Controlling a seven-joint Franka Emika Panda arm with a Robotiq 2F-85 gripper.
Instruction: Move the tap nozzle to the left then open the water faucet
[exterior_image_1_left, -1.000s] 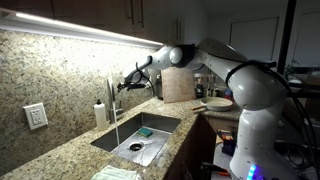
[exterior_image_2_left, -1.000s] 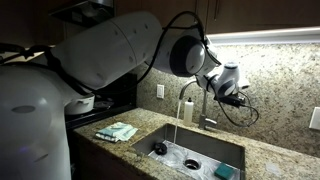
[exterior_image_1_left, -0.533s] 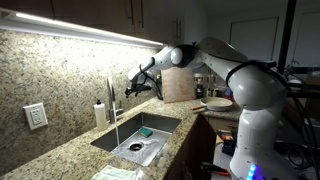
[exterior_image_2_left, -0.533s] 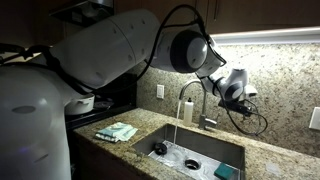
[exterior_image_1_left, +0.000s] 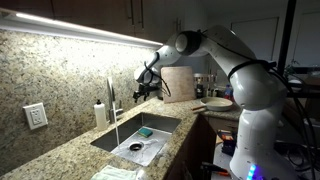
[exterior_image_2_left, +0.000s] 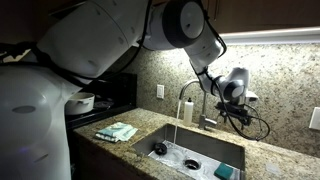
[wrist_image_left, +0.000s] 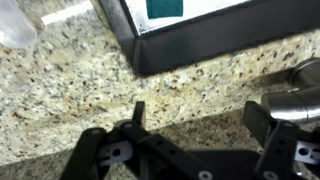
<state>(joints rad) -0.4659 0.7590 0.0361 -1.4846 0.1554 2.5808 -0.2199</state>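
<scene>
The chrome water faucet (exterior_image_1_left: 111, 100) stands behind the sink (exterior_image_1_left: 108, 141). Its arched tap nozzle (exterior_image_1_left: 110, 84) points down over the basin, and a thin stream of water falls from it. It shows in both exterior views, with the nozzle (exterior_image_2_left: 187, 89) arching left of its base. My gripper (exterior_image_1_left: 143, 91) is open and empty. It hovers beside the faucet, apart from it, and also shows in an exterior view (exterior_image_2_left: 233, 101). In the wrist view the open jaws (wrist_image_left: 200, 120) hang over granite, with chrome faucet parts (wrist_image_left: 298, 88) at the right edge.
A white soap bottle (exterior_image_1_left: 99, 113) stands next to the faucet. A green sponge (exterior_image_1_left: 146, 131) lies in the sink. A folded cloth (exterior_image_2_left: 117, 131) lies on the counter. A wooden board (exterior_image_1_left: 178, 84) leans against the wall. A wall outlet (exterior_image_1_left: 35, 116) is on the backsplash.
My gripper has drawn back from the faucet, away from the handle, and the arm has lowered. The water keeps running.
</scene>
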